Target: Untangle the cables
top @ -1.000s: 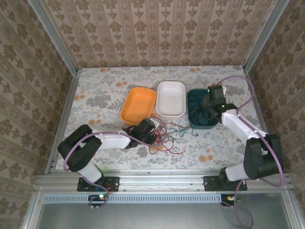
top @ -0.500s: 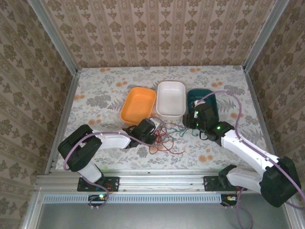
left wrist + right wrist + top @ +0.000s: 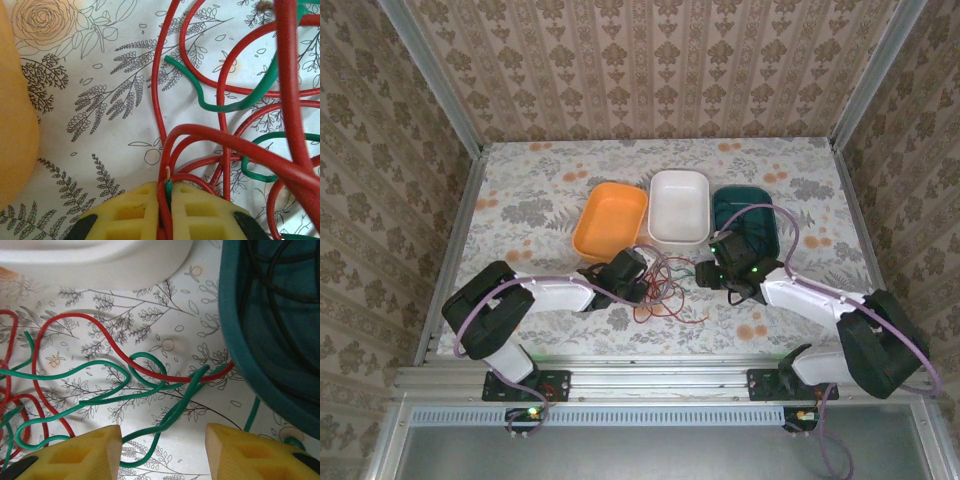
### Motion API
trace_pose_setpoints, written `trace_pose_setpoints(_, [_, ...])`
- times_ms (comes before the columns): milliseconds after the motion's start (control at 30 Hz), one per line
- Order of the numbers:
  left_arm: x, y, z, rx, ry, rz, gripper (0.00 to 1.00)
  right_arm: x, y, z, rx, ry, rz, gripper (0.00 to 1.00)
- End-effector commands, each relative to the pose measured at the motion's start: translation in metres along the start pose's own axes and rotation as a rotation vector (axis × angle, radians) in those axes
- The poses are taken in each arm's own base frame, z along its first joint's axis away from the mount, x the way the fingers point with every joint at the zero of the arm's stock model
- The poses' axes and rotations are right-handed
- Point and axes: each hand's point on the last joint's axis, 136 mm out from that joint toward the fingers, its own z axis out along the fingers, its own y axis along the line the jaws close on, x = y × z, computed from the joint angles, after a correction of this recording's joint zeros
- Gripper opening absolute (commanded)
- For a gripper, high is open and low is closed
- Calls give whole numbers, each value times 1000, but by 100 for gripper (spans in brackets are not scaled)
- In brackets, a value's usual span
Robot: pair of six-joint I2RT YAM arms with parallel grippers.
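— Where do your arms sit?
— Your left gripper [image 3: 167,200] lies low on the table [image 3: 540,190], below the orange tray [image 3: 610,220], clamped on red and green cables [image 3: 665,290]. Your right gripper [image 3: 162,450] has swung off the teal tray [image 3: 745,215] to the tangle's right edge, jaws apart over green strands, gripping nothing.
— Counts?
— Two arms, three trays; the white tray [image 3: 678,207] sits in the middle.

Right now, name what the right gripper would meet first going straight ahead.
The right gripper would probably meet the green cables ahead of its open jaws first, then the red cable; its height above them is unclear.
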Motion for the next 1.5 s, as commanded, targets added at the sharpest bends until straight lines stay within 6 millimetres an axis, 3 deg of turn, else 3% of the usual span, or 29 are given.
trace_pose_setpoints(0, [7,-1,5,-8,32,12,0,-9,16,5,-45,-3,14,49])
trace_pose_setpoints(467, [11,-1,2,-6,36,15,0,-8,29,31,-30,54,-6,36])
trace_pose_setpoints(667, [12,-1,2,-6,40,20,0,-11,29,28,-32,34,-11,6])
trace_pose_setpoints(733, [12,-1,2,-5,39,21,0,-13,30,23,-41,16,-21,1])
trace_pose_setpoints(933, [9,-1,2,-3,32,23,0,-14,41,4,-131,-10,-98,0])
trace_pose_setpoints(1267, [14,-2,7,0,44,9,0,-55,68,-60,-439,-146,-53,0])
trace_pose_setpoints(1467, [18,-1,8,-7,49,7,0,-82,56,-85,-513,-221,46,0])
